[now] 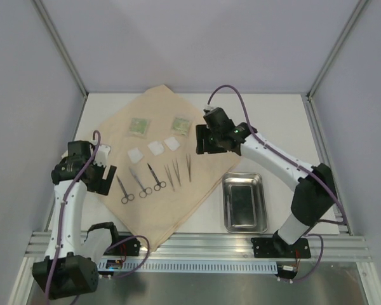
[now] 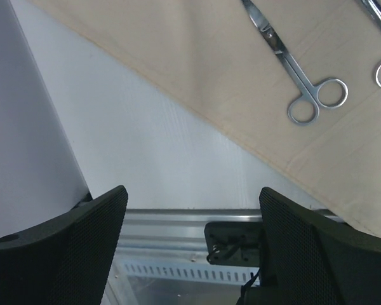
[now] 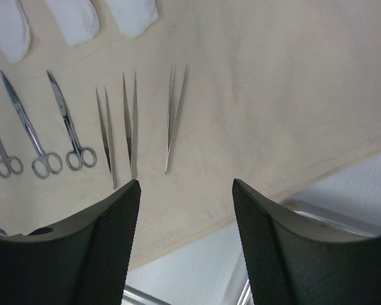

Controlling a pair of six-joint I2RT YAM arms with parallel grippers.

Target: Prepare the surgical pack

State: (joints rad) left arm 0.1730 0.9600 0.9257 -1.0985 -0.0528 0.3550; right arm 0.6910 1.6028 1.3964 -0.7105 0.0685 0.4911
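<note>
The tan cloth (image 1: 178,197) of the surgical pack lies spread flat. On it are two green packets (image 1: 139,127), three white pads (image 1: 156,147), three scissors (image 1: 138,182) and three tweezers (image 1: 176,173) in rows. The steel tray (image 1: 244,201) sits empty on the table to the right of the cloth. My right gripper (image 1: 208,147) hovers open over the cloth just right of the tweezers (image 3: 176,117), with nothing between its fingers (image 3: 108,241). My left gripper (image 1: 103,181) is open and empty over bare table at the cloth's left edge, near one pair of scissors (image 2: 292,63).
White walls close in the table on the left, back and right. An aluminium rail (image 1: 197,244) with the arm bases runs along the near edge. The tray's rim (image 3: 330,213) shows at the lower right of the right wrist view.
</note>
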